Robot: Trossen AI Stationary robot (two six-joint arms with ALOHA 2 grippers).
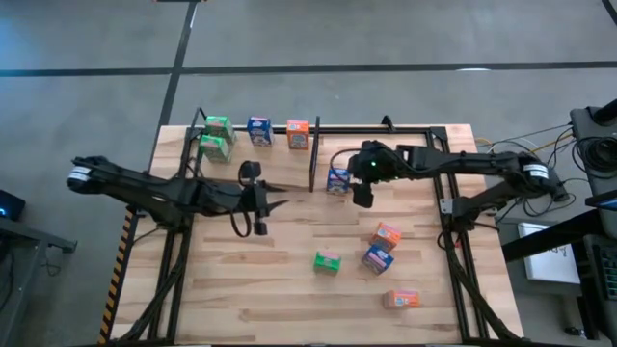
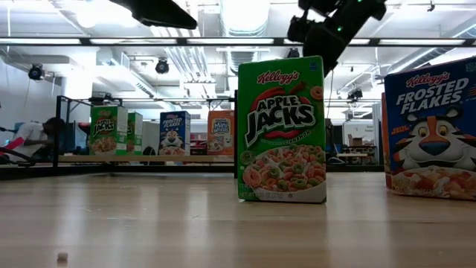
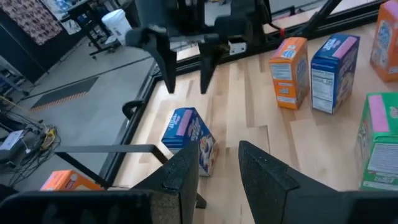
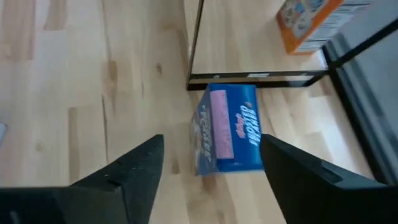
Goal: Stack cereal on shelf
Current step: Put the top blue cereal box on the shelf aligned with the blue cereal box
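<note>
The shelf, a wooden panel in a black frame, lies at the table's far side. On it stand two green cereal boxes, a blue one and an orange one. Another blue box stands upright on the table, just past the shelf's right end bar. My right gripper hangs open above this box, its fingers clear of it. My left gripper stands nearly closed mid-table, pointing right, with nothing between its fingers.
Loose boxes stand on the near right of the table: an orange one, a blue one, a green one and a second orange one. The shelf's black upright rod rises beside the blue box below my right gripper.
</note>
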